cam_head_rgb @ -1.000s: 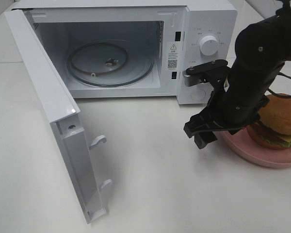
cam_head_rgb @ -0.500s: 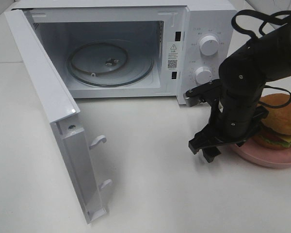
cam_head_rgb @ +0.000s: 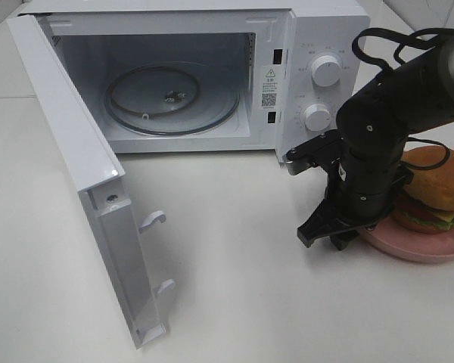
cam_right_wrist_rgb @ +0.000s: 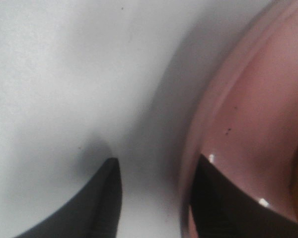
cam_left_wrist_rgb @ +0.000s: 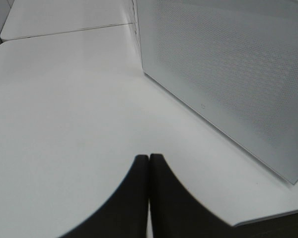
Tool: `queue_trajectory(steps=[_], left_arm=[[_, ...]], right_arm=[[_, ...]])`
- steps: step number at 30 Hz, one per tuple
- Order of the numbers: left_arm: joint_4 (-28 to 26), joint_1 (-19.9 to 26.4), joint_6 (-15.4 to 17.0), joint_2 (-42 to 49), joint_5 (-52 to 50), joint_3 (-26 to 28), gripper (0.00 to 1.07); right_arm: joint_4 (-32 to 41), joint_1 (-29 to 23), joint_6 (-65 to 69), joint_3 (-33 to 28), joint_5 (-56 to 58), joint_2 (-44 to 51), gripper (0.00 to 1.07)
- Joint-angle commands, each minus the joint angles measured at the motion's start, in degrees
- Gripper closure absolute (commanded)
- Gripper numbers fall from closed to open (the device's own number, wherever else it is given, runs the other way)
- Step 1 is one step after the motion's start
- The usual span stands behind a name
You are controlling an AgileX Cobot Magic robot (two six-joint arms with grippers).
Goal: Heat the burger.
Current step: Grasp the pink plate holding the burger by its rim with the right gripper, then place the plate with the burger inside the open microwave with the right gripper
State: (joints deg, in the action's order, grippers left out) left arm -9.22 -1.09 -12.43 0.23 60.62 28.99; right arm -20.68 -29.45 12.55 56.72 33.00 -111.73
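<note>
One microwave (cam_head_rgb: 340, 23) is standing with its single door (cam_head_rgb: 68, 151) swung wide. To its right, one pink plate (cam_head_rgb: 416, 248) is carrying the one burger (cam_head_rgb: 439, 181). The right gripper (cam_right_wrist_rgb: 156, 193) is straddling the plate's rim, jaws apart and not pinching, while the left gripper (cam_left_wrist_rgb: 149, 163) is clenching on nothing.

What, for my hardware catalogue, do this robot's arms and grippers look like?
The right arm is matte black with rounded joints, black cables looping above it and a grey block at its wrist. The right gripper and left gripper have black tapering fingers.
</note>
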Motion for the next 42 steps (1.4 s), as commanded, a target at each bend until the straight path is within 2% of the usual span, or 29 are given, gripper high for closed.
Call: queue_trajectory(steps=[1,2,4,19,32,34,36,39,41,42], left_arm=[[-0.1,0.3,0.1,1.2,-0.7,-0.1,1.06],[-0.1,0.3,0.1,1.2,-0.7,-0.1,1.06],[-0.1,0.3,0.1,1.2,-0.7,-0.1,1.06],[-0.1,0.3,0.1,1.2,-0.7,-0.1,1.06],[-0.1,0.3,0.1,1.2,-0.7,-0.1,1.06],[-0.1,0.3,0.1,1.2,-0.7,-0.1,1.06],[-0.1,0.3,0.1,1.2,-0.7,-0.1,1.06],[-0.1,0.3,0.1,1.2,-0.7,-0.1,1.06],[-0.1,0.3,0.1,1.2,-0.7,-0.1,1.06],[-0.1,0.3,0.1,1.2,-0.7,-0.1,1.06]], right_arm=[[0.7,0.2,-1.7,-0.1,0.4,-0.5,0.95],[0.7,0.2,-2.8,-0.1,1.0,-0.5,1.05],[0.7,0.2,-3.7,-0.1,1.5,-0.5,1.07],[0.7,0.1,-5.7,-0.4,3.6,1.8,1.07],[-2.0,-0.4,-6.9,-6.6,2.9,10.5,1.07],[-3.9,-1.4,-6.9,-7.8,2.9,11.6,1.07],[-6.8,-5.3,-5.5,-9.3,4.2,13.6,1.07],[-7.6,-6.4,-4.8,-9.6,4.9,14.1,1.07],[-10.5,-10.5,-2.9,-9.7,8.1,15.9,1.07],[-10.5,-10.5,-2.9,-9.7,8.1,15.9,1.07]])
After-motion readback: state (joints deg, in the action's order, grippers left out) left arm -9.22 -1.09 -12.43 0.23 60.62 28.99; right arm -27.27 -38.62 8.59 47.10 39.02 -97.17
